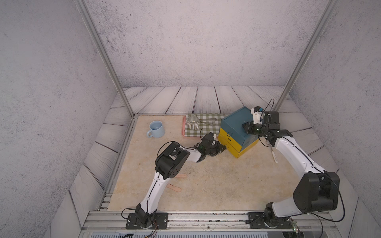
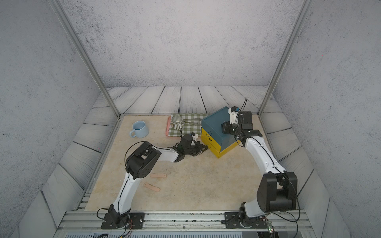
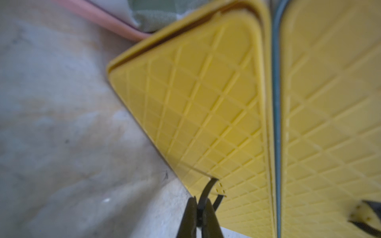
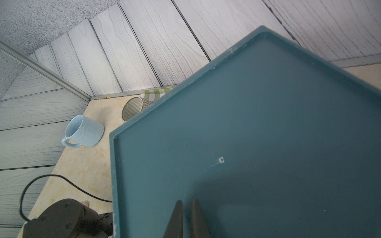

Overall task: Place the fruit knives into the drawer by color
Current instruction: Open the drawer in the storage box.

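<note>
The drawer (image 1: 237, 123) (image 2: 216, 123) is a dark teal chest with yellow fronts, standing at the back right of the mat. My left gripper (image 1: 224, 147) (image 2: 206, 148) (image 3: 201, 201) is shut on the black ring pull (image 3: 207, 189) of the lowest yellow front (image 3: 195, 103). My right gripper (image 1: 244, 126) (image 2: 223, 126) (image 4: 186, 201) is shut with nothing in it, its tips on the chest's teal top (image 4: 257, 134). Two salmon pink fruit knives (image 2: 158, 175) (image 2: 152, 187) lie on the mat beside the left arm, which partly hides them in a top view (image 1: 174, 188).
A pale blue mug (image 1: 156, 128) stands at the back left. A pink tray (image 1: 183, 127) with a green checked cloth holds a striped cup (image 1: 193, 122) and metal cutlery (image 1: 208, 121), just left of the chest. A thin white stick (image 1: 274, 156) lies right of the chest.
</note>
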You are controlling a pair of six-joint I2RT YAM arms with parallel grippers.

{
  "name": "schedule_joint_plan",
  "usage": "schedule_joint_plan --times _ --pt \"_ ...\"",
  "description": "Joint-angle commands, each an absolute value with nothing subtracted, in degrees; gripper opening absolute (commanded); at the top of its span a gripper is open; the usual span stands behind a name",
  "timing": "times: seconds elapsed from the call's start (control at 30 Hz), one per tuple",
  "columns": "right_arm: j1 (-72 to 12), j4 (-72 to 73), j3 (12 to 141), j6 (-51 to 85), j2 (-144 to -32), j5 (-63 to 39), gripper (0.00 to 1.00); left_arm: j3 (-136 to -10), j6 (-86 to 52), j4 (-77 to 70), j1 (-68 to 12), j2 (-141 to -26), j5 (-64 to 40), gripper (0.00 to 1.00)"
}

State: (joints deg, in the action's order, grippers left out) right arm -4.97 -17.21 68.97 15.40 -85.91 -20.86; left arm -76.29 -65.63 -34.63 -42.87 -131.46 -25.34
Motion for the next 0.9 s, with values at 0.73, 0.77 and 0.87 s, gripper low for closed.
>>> schedule_joint_plan --times 0.73,0.77,0.87 --pt "-5.21 -43.80 61.61 15.56 -93.75 -14.42 0.12 -52.00 -62.41 -35.77 -41.92 -113.82 -21.00 0.00" --pt "-5.26 -43.84 61.61 15.56 -93.78 -14.48 0.12 -52.13 -62.27 -35.58 -41.90 -113.82 -21.09 0.00" --pt "-5.27 -43.77 61.73 15.54 -93.71 -14.50 0.12 -53.08 -61.85 -34.00 -41.83 -113.83 -22.07 0.11"
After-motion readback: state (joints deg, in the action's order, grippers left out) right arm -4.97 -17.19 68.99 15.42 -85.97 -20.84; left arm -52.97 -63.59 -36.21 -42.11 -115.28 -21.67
